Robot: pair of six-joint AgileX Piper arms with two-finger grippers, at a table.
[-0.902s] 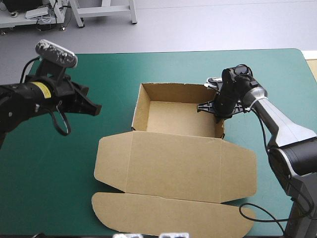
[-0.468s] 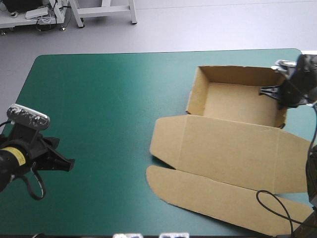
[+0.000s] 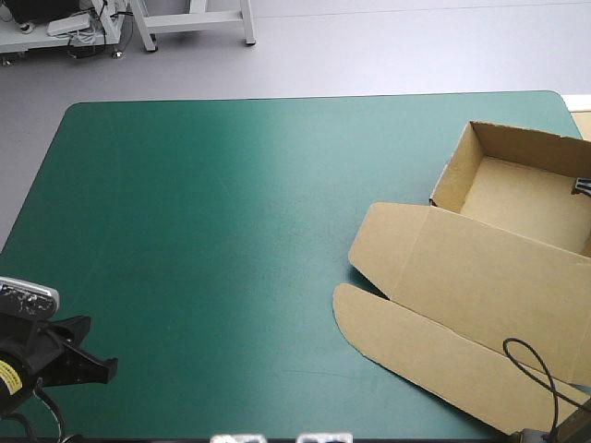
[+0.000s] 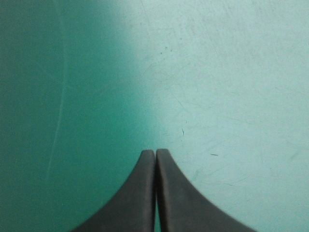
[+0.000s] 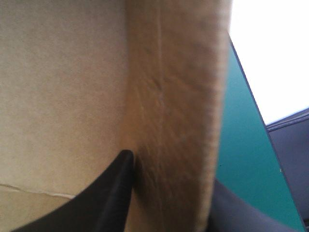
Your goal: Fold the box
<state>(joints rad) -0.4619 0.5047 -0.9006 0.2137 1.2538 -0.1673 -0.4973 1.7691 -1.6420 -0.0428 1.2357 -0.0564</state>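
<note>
Box moves, fold doesn't. The brown cut-board box (image 3: 499, 277) has slid from mid-table to the far-right corner within a moment. It's the same shape as before: tray walls up, lid flat on the teal-green cover (image 3: 231, 203), rounded flap on the near side.

Right gripper (image 5: 171, 174) did the dragging. Its wrist view shows the broad black fingers (image 5: 113, 193) open around the tray's right wall, one inside and one outside, with board between them. From above only a black sliver of it shows at the tray's right side.

Left gripper (image 4: 155, 153) has backed off from beside the box to the near-left corner. It's fingers together, holding nothing, with only bare cover ahead of it and well apart from the box.

My read:
- This is repositioning, not a folding step. No panel angle has changed.
- The tray looks finished and the lid is still flat.
- With the left arm parked that far away, any two-handed tuck is off for now.
- The tray's right end runs out of the overhead view, so I can't tell whether it overhangs the table edge. If it does, leaving it there risks a tip.
</note>
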